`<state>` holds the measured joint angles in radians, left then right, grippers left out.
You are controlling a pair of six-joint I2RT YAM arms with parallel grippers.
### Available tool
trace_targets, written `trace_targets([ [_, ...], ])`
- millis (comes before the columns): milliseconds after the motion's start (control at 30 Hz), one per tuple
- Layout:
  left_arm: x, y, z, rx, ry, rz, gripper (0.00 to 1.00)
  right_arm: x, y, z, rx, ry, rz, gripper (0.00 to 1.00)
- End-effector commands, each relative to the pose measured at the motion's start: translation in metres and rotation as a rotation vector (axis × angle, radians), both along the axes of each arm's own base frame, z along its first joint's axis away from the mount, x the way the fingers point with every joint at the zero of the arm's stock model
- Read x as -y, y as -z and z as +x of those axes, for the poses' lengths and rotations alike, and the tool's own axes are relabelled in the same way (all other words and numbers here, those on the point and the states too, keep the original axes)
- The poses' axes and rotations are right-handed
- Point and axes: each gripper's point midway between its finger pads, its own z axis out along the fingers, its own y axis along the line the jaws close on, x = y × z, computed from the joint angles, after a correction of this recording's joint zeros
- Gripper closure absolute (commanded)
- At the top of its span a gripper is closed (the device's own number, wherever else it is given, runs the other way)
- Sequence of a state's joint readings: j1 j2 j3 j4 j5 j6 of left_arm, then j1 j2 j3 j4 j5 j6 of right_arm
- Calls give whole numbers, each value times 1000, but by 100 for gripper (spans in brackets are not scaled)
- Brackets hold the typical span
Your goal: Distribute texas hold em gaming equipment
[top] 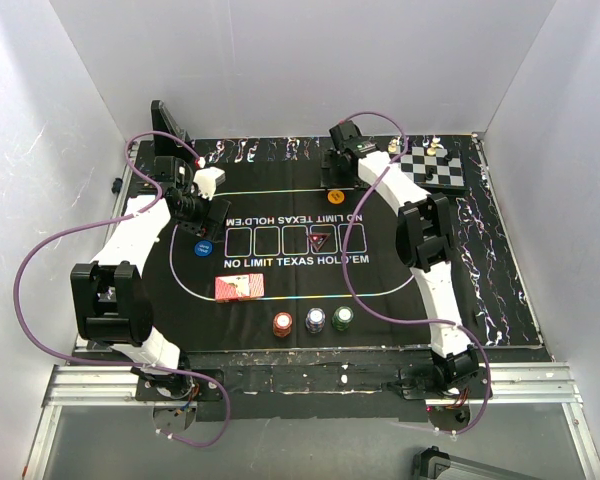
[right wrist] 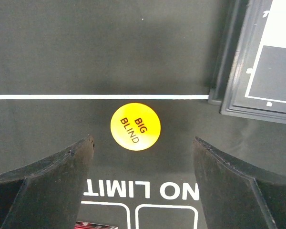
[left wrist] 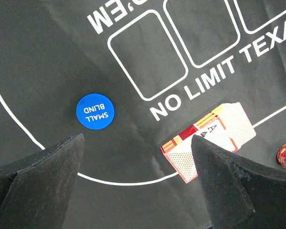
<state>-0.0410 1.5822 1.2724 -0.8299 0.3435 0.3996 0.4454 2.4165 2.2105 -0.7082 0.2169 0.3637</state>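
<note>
A blue "SMALL BLIND" button lies flat on the mat. My left gripper hovers just above it, open and empty. A yellow "BIG BLIND" button lies beyond the tips of my right gripper, which is also open and empty. Red-backed playing cards sit in a loose pile with an ace face up. Red, purple and green chip stacks stand in a row at the mat's near edge. A red triangular marker rests in a card box outline.
The black "NO LIMIT TEXAS HOLD'EM" mat covers the table. A chessboard with a few pieces sits at the back right, close to the yellow button. White walls enclose three sides. Purple cables loop over both arms.
</note>
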Motion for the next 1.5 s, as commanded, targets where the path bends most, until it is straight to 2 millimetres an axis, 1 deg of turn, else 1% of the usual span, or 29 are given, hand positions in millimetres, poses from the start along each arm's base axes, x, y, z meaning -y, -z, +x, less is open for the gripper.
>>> trace_targets([
  [0,2,-14,9,45,1,-22,4,-11,7,2,-25,-10,39,10],
  [67,1,-15,9,48,0,-19,4,-9,13,2,-48,0,33,10],
  [233,1,-18,10,57,1,-21,4,-17,25,-3,-92,-4,59,14],
  [400,2,-17,10,51,2,-23,4,-23,34,-10,-138,-9,97,20],
  [500,2,-17,11,54,1,-19,4,-33,38,-17,-160,-25,127,25],
  [700,2,-18,12,56,0,-22,4,-65,40,-29,-170,-75,153,35],
  [833,0,-16,9,53,-6,-15,4,-88,40,-41,-179,-86,171,39],
  [933,-1,-15,8,54,-8,-8,4,-108,38,-47,-177,-99,205,41],
  [1000,-1,-16,7,58,-8,-5,4,-125,35,-53,-187,-126,249,42],
  [1100,-3,-16,6,58,-13,-1,4,-139,32,-55,-179,-161,277,42],
  [1133,-4,-15,5,55,-16,0,4,-139,30,-55,-177,-164,277,42],
  [1200,-4,-16,5,59,-16,0,4,-134,25,-56,-166,-185,255,37],
  [1267,-4,-16,4,53,-16,-2,4,-122,23,-60,-152,-199,206,31],
  [1333,-3,-17,4,55,-15,-4,4,-112,20,-71,-149,-224,171,27],
  [1367,-4,-19,4,57,-17,-7,4,-102,21,-75,-140,-219,134,26],
  [1467,-2,-22,2,57,-16,-13,4,-90,23,-97,-136,-268,84,22],
])
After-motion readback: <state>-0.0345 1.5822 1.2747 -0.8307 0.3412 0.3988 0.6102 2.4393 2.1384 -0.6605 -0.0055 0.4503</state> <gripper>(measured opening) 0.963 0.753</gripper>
